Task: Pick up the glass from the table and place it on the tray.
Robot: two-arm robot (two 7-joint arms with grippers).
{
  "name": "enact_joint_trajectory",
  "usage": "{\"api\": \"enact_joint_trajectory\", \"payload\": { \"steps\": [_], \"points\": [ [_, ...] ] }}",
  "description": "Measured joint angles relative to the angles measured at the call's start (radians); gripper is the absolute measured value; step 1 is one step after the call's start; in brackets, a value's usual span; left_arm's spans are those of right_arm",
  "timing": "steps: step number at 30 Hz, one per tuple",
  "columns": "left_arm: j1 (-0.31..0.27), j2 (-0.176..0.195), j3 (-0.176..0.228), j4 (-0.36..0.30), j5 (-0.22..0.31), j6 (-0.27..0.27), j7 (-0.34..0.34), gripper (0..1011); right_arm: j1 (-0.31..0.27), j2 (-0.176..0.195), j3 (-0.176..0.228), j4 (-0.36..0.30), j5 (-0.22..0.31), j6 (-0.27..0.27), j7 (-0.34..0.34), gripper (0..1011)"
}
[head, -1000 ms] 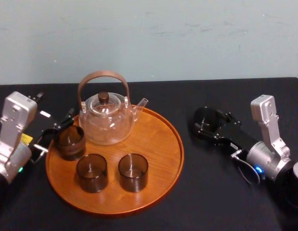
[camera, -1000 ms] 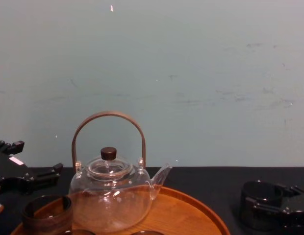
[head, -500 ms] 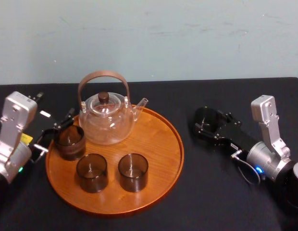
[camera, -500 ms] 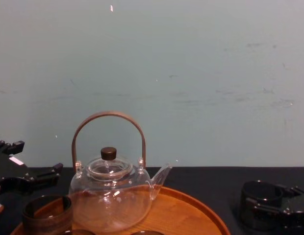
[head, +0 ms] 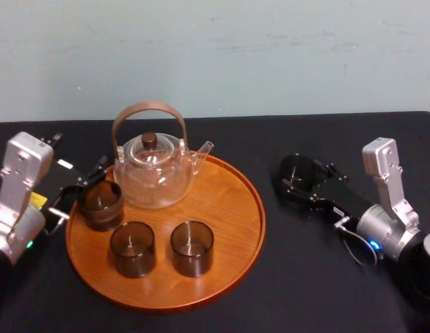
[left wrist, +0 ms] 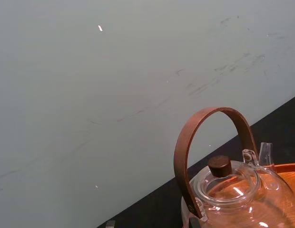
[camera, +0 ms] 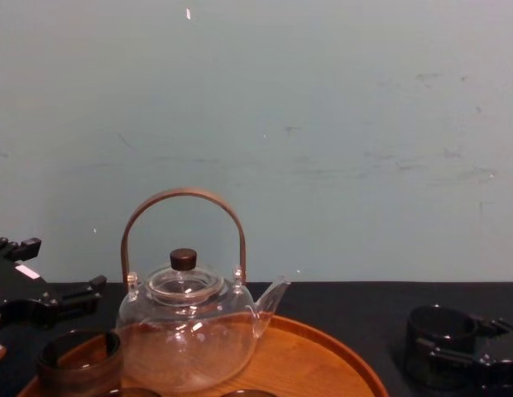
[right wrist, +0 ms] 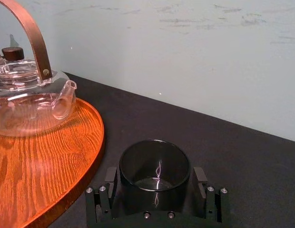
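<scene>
While the head view places the glass (head: 297,175) right of the tray (head: 229,208), my wrist view shows the right gripper (right wrist: 156,175) open around it. The left gripper (head: 82,187) gapes wide by the tray's left rim.

The head camera looks steeply down on the black desk (head: 284,291) and takes in the whole tray (head: 232,208). The chest camera sits low, facing the wall (camera: 339,124) across the desk. Both wrist cameras hang close by the tray's rim (the right one looking down into the glass) and face that wall. All four share the teapot (head: 154,180).
</scene>
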Motion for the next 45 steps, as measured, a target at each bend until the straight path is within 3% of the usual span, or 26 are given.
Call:
{"api": "enact_joint_trajectory", "payload": {
  "steps": [23,35,41,45],
  "points": [
    [0.0,0.0,0.0,0.0,0.0,0.0,0.0,1001,0.066,-0.028,-0.029,0.11,0.004,-0.02,0.035,1002],
    [0.0,0.0,0.0,0.0,0.0,0.0,0.0,1001,0.071,-0.028,-0.031,0.115,-0.001,-0.02,0.031,999],
    [0.0,0.0,0.0,0.0,0.0,0.0,0.0,1001,0.07,-0.028,-0.031,0.114,-0.001,-0.019,0.031,904],
    [0.0,0.0,0.0,0.0,0.0,0.0,0.0,1002,0.07,-0.028,-0.031,0.114,-0.001,-0.019,0.031,904]
  ]
}}
